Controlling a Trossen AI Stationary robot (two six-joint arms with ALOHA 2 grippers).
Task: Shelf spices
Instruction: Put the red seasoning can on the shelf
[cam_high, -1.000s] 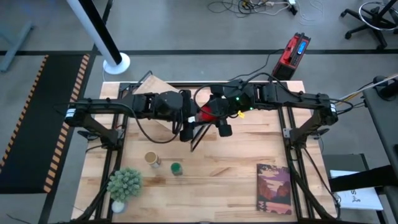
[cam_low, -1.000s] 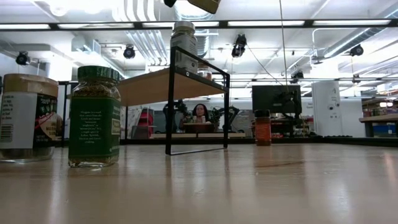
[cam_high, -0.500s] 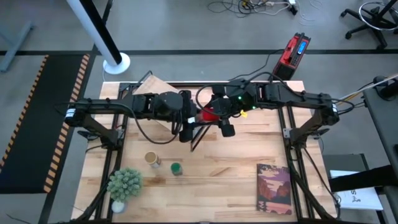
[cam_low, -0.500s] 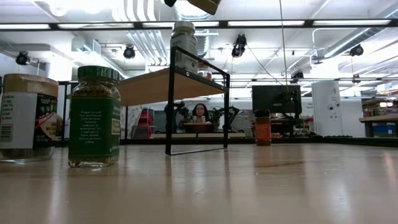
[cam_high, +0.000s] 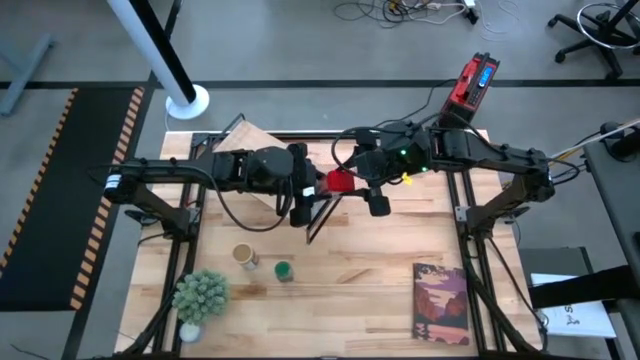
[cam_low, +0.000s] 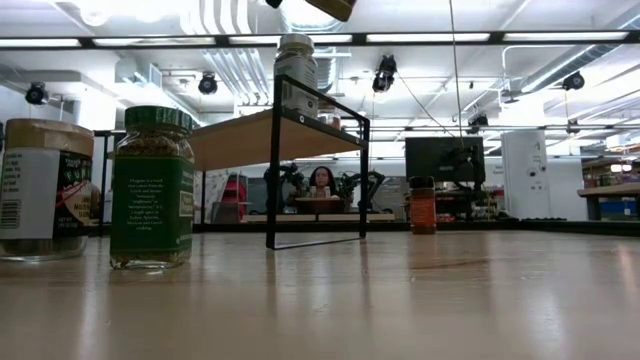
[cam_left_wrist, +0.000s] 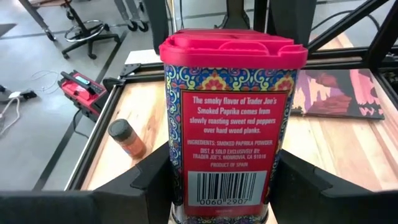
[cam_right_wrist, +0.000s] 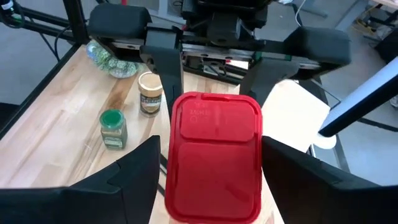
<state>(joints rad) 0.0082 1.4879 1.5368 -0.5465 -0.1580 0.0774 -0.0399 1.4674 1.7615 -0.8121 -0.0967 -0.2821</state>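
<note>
Left end effector (cam_high: 303, 205) gripped red tin (cam_high: 340, 181) over shelf (cam_low: 268, 135); right end effector (cam_high: 375, 196) open. Green jar (cam_high: 284, 271), tan jar (cam_high: 245, 257) left on desk (cam_high: 380, 270).

you have a pale wooden tabletop (cam_high: 380, 255) filling the middle of the high view, with black frame rails along its left and right edges. toward the lower left of that view sit a tan-topped jar (cam_high: 244, 257) and, just to its right, a green-lidded jar (cam_high: 284, 271), close together but apart. a green potted plant (cam_high: 199, 297) stands at the lower left corner. a book with a reddish landscape cover (cam_high: 441, 302) lies flat at the lower right. in the low view the shelf (cam_low: 270, 135) stands on the tabletop left of centre, and a dark-lidded brown jar (cam_low: 423, 205) stands far back, right of centre.
</note>
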